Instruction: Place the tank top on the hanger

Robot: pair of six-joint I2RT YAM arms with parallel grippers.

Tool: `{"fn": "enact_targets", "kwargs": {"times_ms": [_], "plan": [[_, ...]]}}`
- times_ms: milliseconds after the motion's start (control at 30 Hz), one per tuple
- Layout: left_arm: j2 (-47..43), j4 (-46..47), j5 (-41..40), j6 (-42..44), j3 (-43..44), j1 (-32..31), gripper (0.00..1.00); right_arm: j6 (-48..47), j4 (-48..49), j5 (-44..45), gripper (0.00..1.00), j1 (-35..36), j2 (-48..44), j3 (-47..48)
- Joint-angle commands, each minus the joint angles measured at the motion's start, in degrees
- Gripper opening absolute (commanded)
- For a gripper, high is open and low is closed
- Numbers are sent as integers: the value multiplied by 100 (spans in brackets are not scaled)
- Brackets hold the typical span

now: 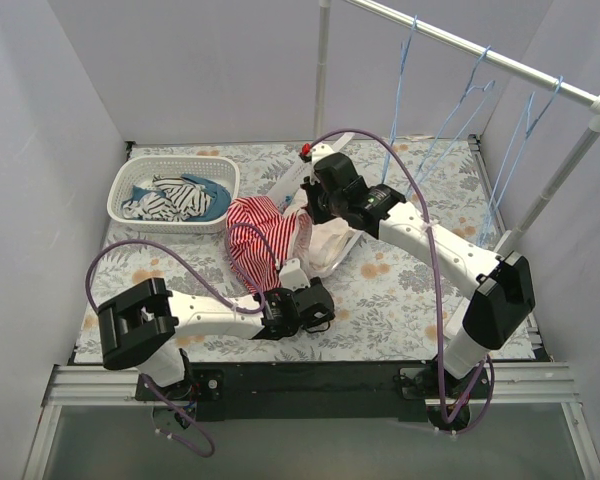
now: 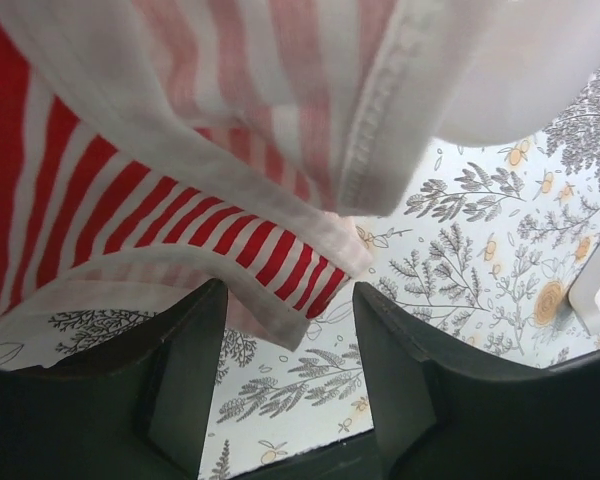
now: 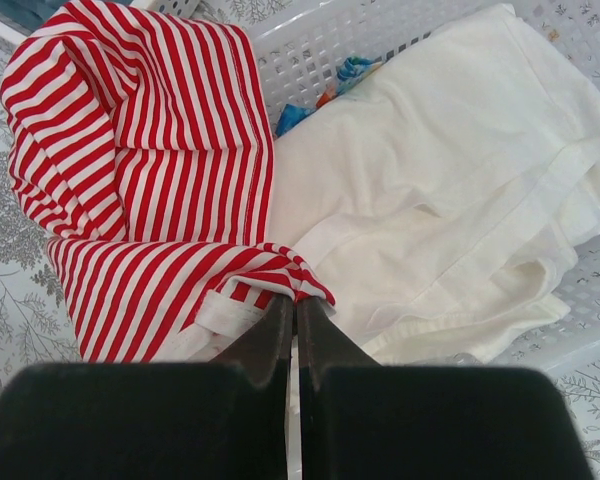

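Note:
The red-and-white striped tank top (image 1: 258, 238) hangs bunched mid-table, lifted at its right edge. My right gripper (image 1: 303, 212) is shut on a fold of its hem, seen in the right wrist view (image 3: 298, 298) with the striped cloth (image 3: 150, 170) spreading to the left. My left gripper (image 1: 292, 274) is open below the garment's lower end. In the left wrist view (image 2: 292, 335) a striped corner with white lining (image 2: 280, 270) dangles at the fingertips, not pinched. Thin blue hangers (image 1: 475, 92) hang on the white rail (image 1: 500, 62) at the back right.
A white basket (image 1: 128, 180) at the back left holds a black-and-white striped garment (image 1: 170, 198) and blue cloth. A cream-white cloth (image 1: 330, 245) lies in a white mesh basket (image 3: 580, 300) beside the tank top. White walls enclose the floral table (image 1: 400, 290).

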Motion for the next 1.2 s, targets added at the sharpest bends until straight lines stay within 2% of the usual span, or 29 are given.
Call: {"fn": "enact_targets", "kwargs": {"times_ms": [0, 67, 167, 200, 267, 333, 500, 600, 633, 700, 733, 800, 833, 867, 933, 967, 1067, 1167], "plan": [[157, 576, -231, -569, -151, -28, 51, 4, 177, 46, 1, -19, -288, -59], [183, 594, -266, -595, -168, -54, 45, 12, 177, 72, 1, -19, -323, -94], [43, 542, -442, -561, -195, -72, 30, 12, 185, 107, 1, -19, -349, -130], [-27, 463, -512, -560, -186, -72, 16, 21, 185, 116, 1, -19, -367, -130], [-368, -61, -836, -621, -134, -72, 2, 12, 185, 142, 1, -19, -437, -164], [-808, -572, -1083, -683, -2, -72, 0, 12, 177, 186, 1, -19, -568, -182], [-3089, -2444, -1935, -544, 393, -107, 0, 30, 177, 187, 1, -10, -920, -51], [-3796, -3429, -2708, -227, 1253, -98, 0, 56, 185, 81, 1, -19, -1034, 229], [-3850, -3588, -2927, 165, 1899, -89, 0, 91, 194, -58, 1, -19, -1061, 318], [-3834, -3731, -3506, 773, 2553, -72, 0, 127, 220, -191, 1, -19, -1096, 685], [-3816, -3600, -3675, 1715, 2817, -72, 0, 135, 264, -331, 1, -19, -1114, 810], [-3781, -2469, -4079, 2906, 3390, -72, 0, 170, 334, -419, 1, -19, -1210, 1073], [-3789, -1943, -4133, 4295, 3487, -72, 0, 162, 413, -490, 1, -19, -1237, 1353], [-3807, -528, -4116, 5066, 3558, -72, 0, 188, 431, -508, 1, -19, -1281, 1512], [-3746, 913, -3872, 6527, 3637, -72, 0, 223, 475, -586, 1, -19, -1395, 1985], [-3659, 1580, -3757, 7220, 3977, -72, 0, 249, 632, -630, 1, -19, -1456, 2076], [-3124, 2156, -3432, 8180, 4672, -72, 0, 399, 1219, -762, 1, -19, -1764, 2208], [-2737, 2727, -3072, 8772, 5402, -72, 0, 540, 1730, -780, 1, -19, -2010, 2331]]}}
